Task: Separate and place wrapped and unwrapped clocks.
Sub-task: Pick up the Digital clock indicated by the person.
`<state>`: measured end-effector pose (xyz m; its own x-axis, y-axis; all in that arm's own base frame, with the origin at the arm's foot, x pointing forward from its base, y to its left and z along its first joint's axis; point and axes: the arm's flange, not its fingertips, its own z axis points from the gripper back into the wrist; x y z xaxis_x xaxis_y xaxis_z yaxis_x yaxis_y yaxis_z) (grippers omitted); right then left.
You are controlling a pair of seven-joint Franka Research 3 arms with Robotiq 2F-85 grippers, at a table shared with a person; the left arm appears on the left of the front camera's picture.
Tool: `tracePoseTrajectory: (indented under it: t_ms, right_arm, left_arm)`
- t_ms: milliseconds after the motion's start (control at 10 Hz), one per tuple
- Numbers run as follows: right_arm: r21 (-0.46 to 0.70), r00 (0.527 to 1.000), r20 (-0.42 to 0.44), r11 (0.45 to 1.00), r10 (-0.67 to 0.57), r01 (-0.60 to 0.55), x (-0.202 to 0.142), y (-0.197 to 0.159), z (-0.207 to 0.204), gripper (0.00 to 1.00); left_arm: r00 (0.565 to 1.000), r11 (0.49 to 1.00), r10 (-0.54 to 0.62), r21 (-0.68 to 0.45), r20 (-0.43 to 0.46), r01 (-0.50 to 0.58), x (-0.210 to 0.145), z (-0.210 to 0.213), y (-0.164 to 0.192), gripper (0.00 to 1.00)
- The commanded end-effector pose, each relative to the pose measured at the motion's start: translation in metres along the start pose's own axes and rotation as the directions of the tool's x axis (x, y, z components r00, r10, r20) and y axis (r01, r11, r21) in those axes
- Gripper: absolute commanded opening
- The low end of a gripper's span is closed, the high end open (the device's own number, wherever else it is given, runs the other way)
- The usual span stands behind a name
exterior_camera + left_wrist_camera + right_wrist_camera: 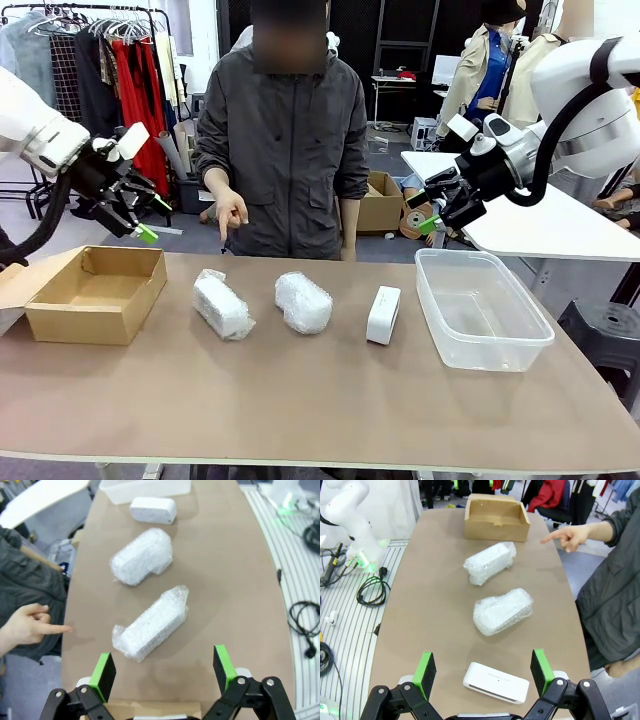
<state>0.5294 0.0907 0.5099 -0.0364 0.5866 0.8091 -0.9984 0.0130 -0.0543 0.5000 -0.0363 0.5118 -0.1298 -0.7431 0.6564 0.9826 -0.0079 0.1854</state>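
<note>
Apparently at the start, with left hand [150, 216] and right hand [428, 208] wide open, empty. Next, probably down onto the blocky bundle [223, 305] nearest the cardboard box [95, 296], then gripping.

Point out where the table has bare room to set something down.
The widest bare stretch is the near side of the table, in front of the whole row. The cardboard box and clear plastic tub both sit empty. Crowded: the row itself, where blocky bubble-wrap bundle, rounded bundle, bare white clock and tub stand with narrow gaps.
</note>
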Motion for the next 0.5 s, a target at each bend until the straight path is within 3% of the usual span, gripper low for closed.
tracePoseTrajectory:
  t_ms: [0,200,400]
  right_arm:
    - [0.007,1.000,-0.005,1.000,0.003,-0.003,0.000,0.000,0.001,1.00]
    - [0.007,1.000,-0.005,1.000,0.003,-0.003,0.000,0.000,0.001,1.00]
    - [0.007,1.000,-0.005,1.000,0.003,-0.003,0.000,0.000,0.001,1.00]
  left_arm:
    - [0.971,0.977,-0.208,0.019,-0.117,0.212,0.021,0.013,-0.004,1.00]
    - [0.898,0.917,-0.382,0.027,-0.217,0.397,0.042,0.002,0.000,1.00]
    - [0.829,0.866,-0.487,-0.026,-0.273,0.500,0.062,-0.019,0.005,1.00]
